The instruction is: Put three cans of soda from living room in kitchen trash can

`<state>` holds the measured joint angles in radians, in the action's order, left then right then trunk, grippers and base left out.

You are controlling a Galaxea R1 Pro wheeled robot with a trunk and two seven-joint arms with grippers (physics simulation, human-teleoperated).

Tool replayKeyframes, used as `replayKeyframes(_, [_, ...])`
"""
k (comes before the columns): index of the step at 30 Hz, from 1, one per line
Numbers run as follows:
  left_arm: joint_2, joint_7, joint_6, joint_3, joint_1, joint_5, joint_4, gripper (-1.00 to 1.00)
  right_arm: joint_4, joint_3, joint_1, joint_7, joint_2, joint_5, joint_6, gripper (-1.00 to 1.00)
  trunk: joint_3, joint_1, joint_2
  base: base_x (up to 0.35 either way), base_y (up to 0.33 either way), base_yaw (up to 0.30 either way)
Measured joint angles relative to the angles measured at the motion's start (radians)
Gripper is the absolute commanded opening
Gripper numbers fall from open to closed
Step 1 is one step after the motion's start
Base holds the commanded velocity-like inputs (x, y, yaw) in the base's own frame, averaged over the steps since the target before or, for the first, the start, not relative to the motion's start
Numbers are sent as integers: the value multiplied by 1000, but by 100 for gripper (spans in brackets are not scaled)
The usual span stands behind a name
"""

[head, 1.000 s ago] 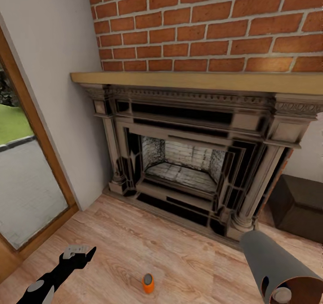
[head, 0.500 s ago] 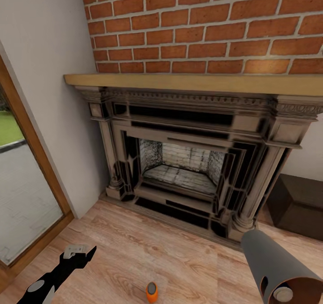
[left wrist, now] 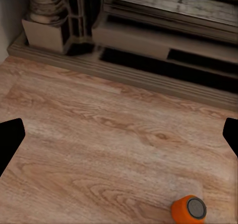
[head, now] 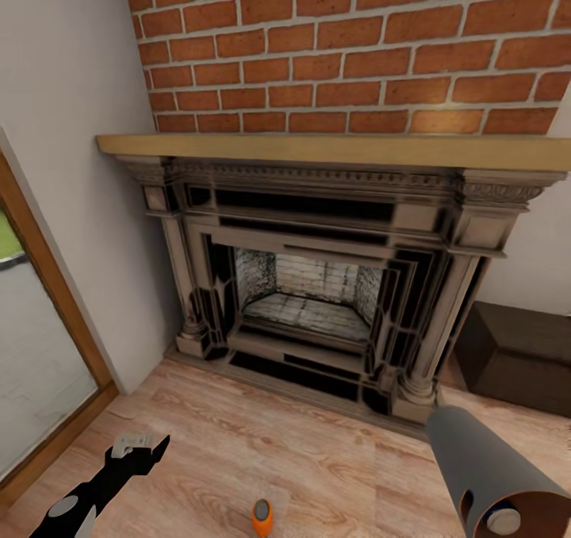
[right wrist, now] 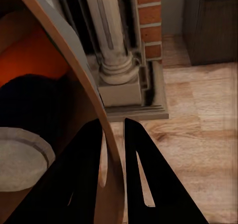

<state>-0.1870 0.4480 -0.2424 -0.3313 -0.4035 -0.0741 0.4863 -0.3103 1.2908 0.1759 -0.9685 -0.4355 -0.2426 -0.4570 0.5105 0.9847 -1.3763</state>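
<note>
One orange can (head: 262,517) on plank floor (head: 317,459) before brick fireplace (head: 317,284); right fingers (right wrist: 134,174) clamping bin (head: 492,474).

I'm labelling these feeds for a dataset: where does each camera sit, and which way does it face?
Head view: looks forward and down at the fireplace; left gripper and the bin show.
Left wrist view: near the left gripper, faces the floor, hearth and orange can; open jaws at both edges.
Right wrist view: near the right gripper, jaws clamping the bin's rim; cans inside.
Shared: head and left wrist both show the orange can.
</note>
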Motion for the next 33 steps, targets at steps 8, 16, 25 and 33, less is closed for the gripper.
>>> replayKeyframes(8, [1,0,-1,1,0,1,0,100,0,0,0,0,1,0,-1,-100,-9,0,0,69,80,-204])
replayKeyframes(16, [1,-1,-2,35,0,0,-1,100,-1,0,0,-5,1,-2,-1,-100,-13,0,0,172,80,-111])
replayKeyframes(25, [1,-2,-2,40,0,0,-1,100,0,-5,0,-2,0,-3,0,-100,-2,0,0,99,37,-95])
replayKeyframes(33, [1,-3,-2,40,0,0,-1,100,0,-4,0,0,-1,0,1,-100,8,0,0,-3,14,-145])
